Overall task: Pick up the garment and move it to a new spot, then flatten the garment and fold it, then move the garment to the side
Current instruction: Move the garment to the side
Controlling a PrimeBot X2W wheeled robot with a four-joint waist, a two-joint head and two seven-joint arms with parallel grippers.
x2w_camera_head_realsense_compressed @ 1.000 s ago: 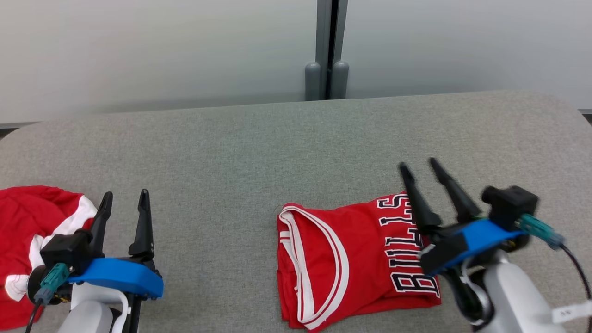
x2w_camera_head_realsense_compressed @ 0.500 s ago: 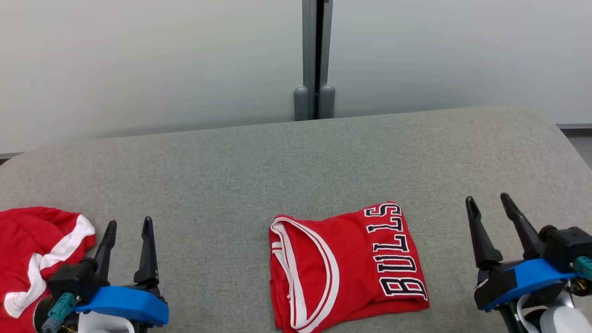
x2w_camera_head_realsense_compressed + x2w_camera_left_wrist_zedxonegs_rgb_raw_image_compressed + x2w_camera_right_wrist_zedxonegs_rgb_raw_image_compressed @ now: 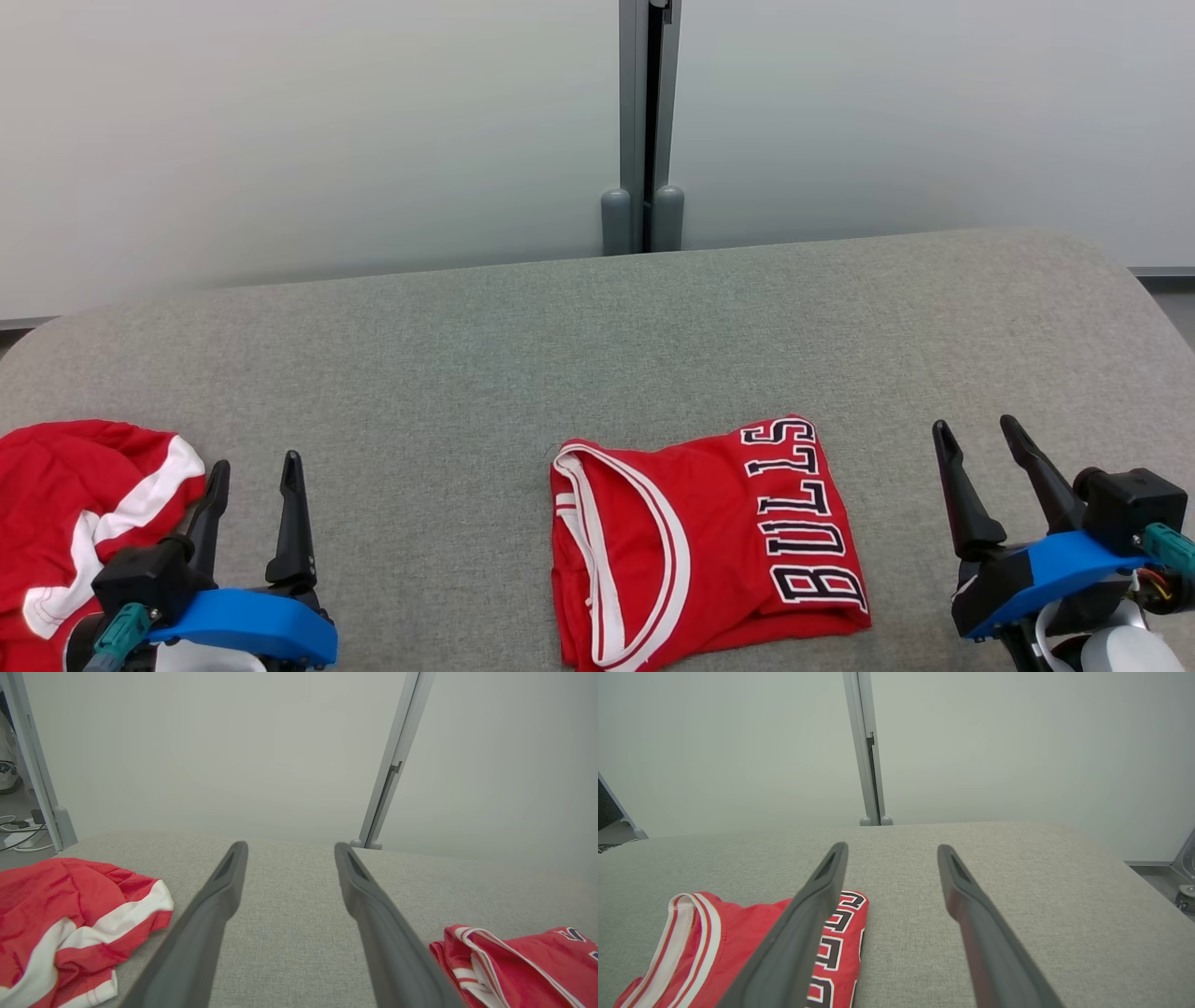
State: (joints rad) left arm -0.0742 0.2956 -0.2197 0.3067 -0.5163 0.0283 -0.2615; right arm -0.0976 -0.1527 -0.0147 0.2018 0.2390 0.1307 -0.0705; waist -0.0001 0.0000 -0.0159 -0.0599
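A folded red Bulls jersey lies flat on the grey fabric-covered table, close to the near edge and a little right of the middle in the head view. Its white-trimmed neck opening is turned toward the robot's left. The black-and-white lettering runs along the side toward the robot's right, so it reads sideways. The left gripper sits at the lower left of the head view, pointing away from the robot. Its two dark fingers are spread wide with only bare table cloth between them, and it holds nothing. The right gripper sits at the lower right, apart from the jersey and to its right. Its fingers are likewise parted wide and empty. In the right wrist view one finger crosses in front of the jersey's lettered edge without gripping it. A crumpled red and white garment lies in a heap at the table's left end, just beside the left gripper and well apart from the jersey. Whether it touches the gripper's body cannot be told. Behind the table a grey post stands between pale wall panels.
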